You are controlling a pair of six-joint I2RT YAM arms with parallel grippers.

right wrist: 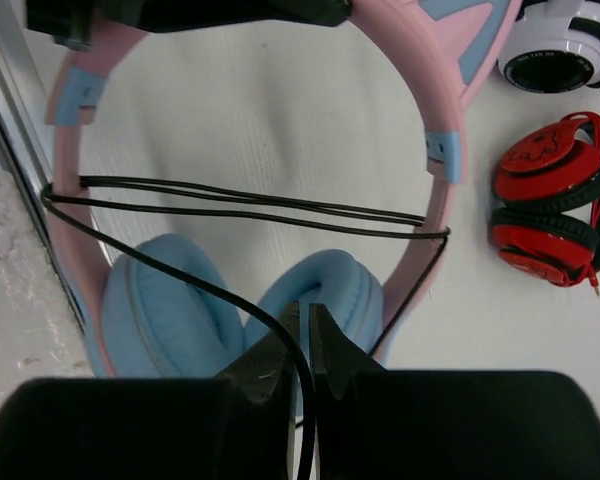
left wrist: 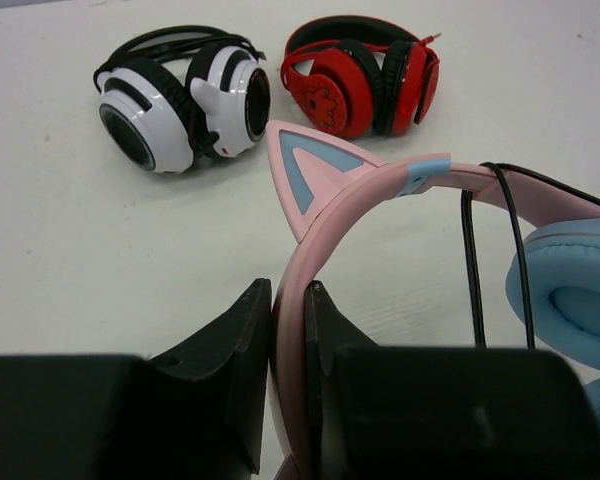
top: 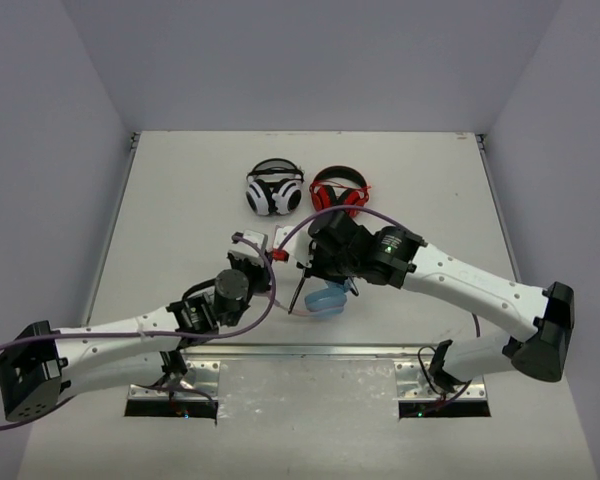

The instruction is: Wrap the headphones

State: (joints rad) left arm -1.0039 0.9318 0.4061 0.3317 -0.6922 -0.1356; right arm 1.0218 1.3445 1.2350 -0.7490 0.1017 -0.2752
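The headphones (top: 330, 298) stand near the table's front edge, light blue ear cups (right wrist: 165, 310) down and pink headband (left wrist: 330, 230) with a cat ear up. My left gripper (left wrist: 288, 300) is shut on the headband's top, also seen from above (top: 270, 255). The thin black cable (right wrist: 250, 215) crosses between the headband's two sides in two strands, and a further strand drops into my right gripper (right wrist: 307, 315). That gripper is shut on the strand just in front of the ear cups and hangs over the headphones (top: 318, 280).
White-and-black headphones (top: 274, 190) and red-and-black headphones (top: 338, 188) lie side by side farther back on the table. A metal rail (top: 300, 350) runs along the table's near edge, close in front of the blue ear cups.
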